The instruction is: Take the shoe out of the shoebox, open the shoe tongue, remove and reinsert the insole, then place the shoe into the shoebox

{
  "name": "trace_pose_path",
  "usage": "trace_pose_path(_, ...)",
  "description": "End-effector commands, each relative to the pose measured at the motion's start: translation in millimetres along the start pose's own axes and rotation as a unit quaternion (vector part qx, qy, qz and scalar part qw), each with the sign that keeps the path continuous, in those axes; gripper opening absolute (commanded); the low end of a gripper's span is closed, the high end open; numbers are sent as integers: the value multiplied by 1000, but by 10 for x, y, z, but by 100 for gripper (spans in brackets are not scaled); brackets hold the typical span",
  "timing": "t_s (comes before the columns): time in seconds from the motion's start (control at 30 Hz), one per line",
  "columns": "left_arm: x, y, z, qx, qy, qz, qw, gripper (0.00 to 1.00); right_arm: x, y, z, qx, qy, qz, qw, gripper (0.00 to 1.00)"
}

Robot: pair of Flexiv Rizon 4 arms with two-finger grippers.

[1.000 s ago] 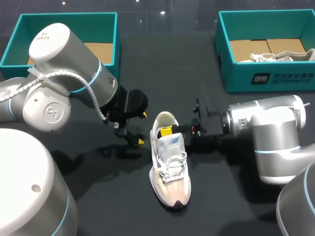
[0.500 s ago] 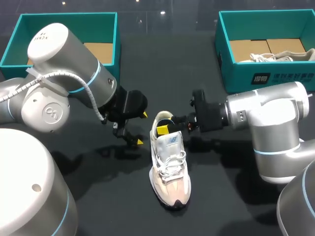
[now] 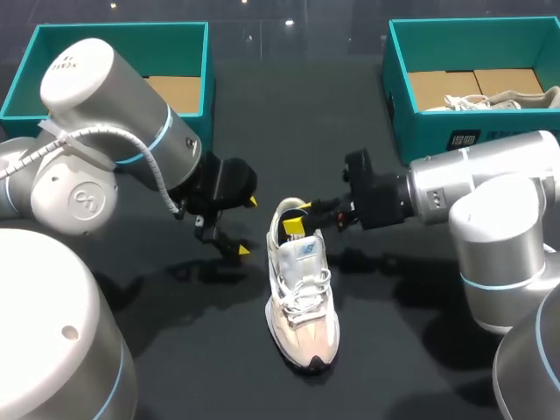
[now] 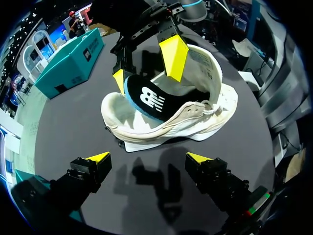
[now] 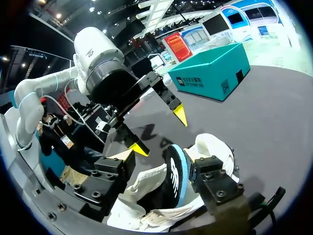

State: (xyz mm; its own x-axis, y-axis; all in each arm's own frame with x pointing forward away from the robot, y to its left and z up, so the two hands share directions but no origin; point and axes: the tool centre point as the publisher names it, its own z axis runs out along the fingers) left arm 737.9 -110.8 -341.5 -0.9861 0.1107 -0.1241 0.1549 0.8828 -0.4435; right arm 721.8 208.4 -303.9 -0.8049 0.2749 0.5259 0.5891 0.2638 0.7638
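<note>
Since the earlier frames, the right gripper (image 3: 302, 224) is swung round and raised at the heel, and the insole (image 4: 146, 100) is lifted partly out of the heel opening. The insole's heel end is loosely between the right fingers; its front end is kept inside the shoe (image 3: 302, 297). The shoe is stood upright near the middle of the desk (image 3: 175, 350), toe toward the near edge. The left gripper (image 3: 248, 226) is held just beside the heel, spread wide, with nothing between its fingers. The left shoebox (image 3: 206, 79) is noted at the far left corner, the right shoebox (image 3: 402, 122) at the far right, a second shoe (image 3: 499, 101) inside it.
</note>
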Motion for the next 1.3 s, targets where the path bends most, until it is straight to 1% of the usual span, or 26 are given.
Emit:
trace_pose_path(0.03,16,33,-91,-1,-2,1,1000,100,37,28,-117,10,-12,4,1000,62)
trace_pose_path(0.23,11,72,-198,0,-7,6,1000,100,-50,57,-218,10,-26,13,1000,62)
trace_pose_path(0.3,10,82,-226,-2,-10,8,1000,100,-102,59,-275,12,-40,20,999,59)
trace_pose_path(0.47,-6,120,-317,-14,-16,15,1000,100,-221,91,-402,19,-59,35,997,58)
trace_pose_path(0.57,-26,153,-391,-16,-17,23,999,100,-276,122,-475,28,-75,46,996,55)
trace_pose_path(0.6,-35,165,-419,-16,-15,25,999,100,-289,135,-499,32,-80,50,995,55)
trace_pose_path(0.67,-56,190,-473,-16,-12,34,999,100,-323,162,-541,42,-95,61,993,50)
trace_pose_path(0.93,-154,311,-675,-27,-5,61,998,100,-437,262,-647,89,-159,101,978,44)
trace_pose_path(1.03,-186,360,-766,-27,-2,67,997,100,-438,293,-669,101,-175,111,973,41)
trace_pose_path(1.13,-219,403,-864,-26,1,74,997,100,-397,322,-678,119,-200,120,965,37)
trace_pose_path(1.17,-231,420,-895,-26,1,76,997,100,-379,335,-681,123,-208,121,963,35)
trace_pose_path(1.2,-244,439,-923,-25,3,80,996,100,-358,350,-682,128,-216,123,960,29)
trace_pose_path(1.23,-260,465,-953,-21,9,85,996,100,-336,366,-679,133,-225,124,957,10)
trace_pose_path(1.27,-278,499,-978,-22,10,88,996,100,-316,379,-674,135,-233,125,955,0)
trace_pose_path(1.3,-300,531,-1002,-26,10,90,996,100,-289,397,-662,139,-240,126,952,0)
